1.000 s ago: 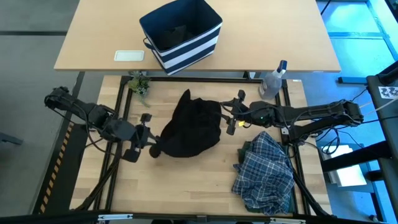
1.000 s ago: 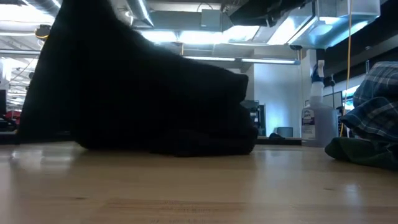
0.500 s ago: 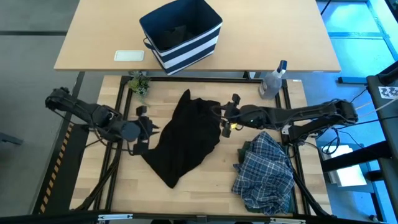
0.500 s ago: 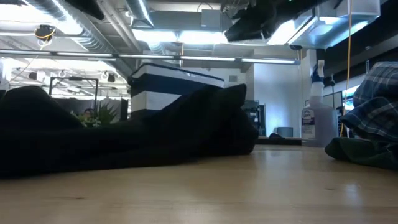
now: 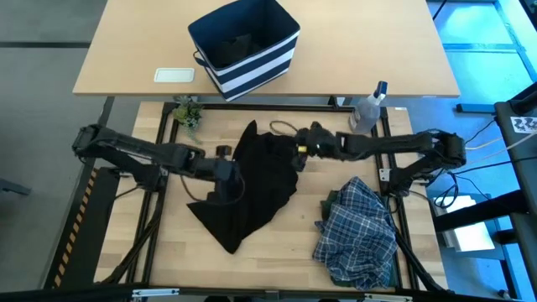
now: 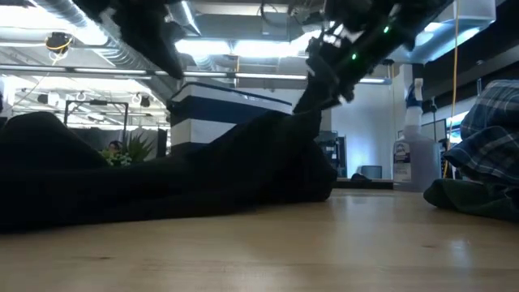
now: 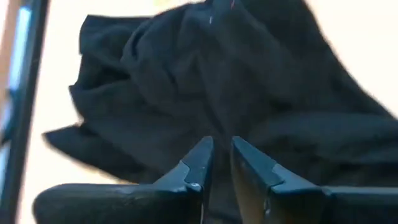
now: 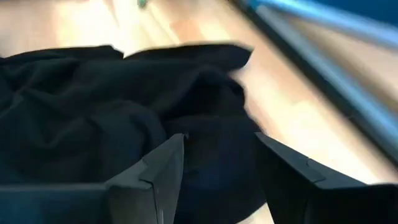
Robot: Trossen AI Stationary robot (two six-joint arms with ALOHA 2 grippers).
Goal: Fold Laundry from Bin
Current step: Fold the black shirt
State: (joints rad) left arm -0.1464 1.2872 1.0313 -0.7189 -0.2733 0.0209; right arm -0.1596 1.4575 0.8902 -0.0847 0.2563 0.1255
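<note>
No readable writing or brand on anything in view; the spray bottle's label is too small to make out.

Left gripper (image 5: 226,174) is over the left part of the black garment (image 5: 252,180), fingers (image 7: 198,163) nearly pressed together with only a thin slit between them. Can't tell if any cloth is pinched.

Right gripper (image 5: 295,144) is at the garment's upper right edge, fingers (image 8: 163,167) spread with black cloth showing in the gap, not closed on it.

The black garment lies between the two grippers on the wooden table (image 5: 285,243): rumpled, creased, tapering to a point on the near side, a narrow strip running up on the far side.

Beyond the right gripper, toward the near right: blue-and-white plaid shirt (image 5: 359,231) crumpled in a heap, dark olive-green garment (image 5: 332,201) peeking out under its edge.

Clear spray bottle (image 5: 367,109) stands just past the right gripper at the table's far right corner.

Navy bin (image 5: 245,46) with white stripes sits on the farther table, well apart from both grippers, something dark inside. Small green plant (image 5: 188,113) is near the far left corner.
</note>
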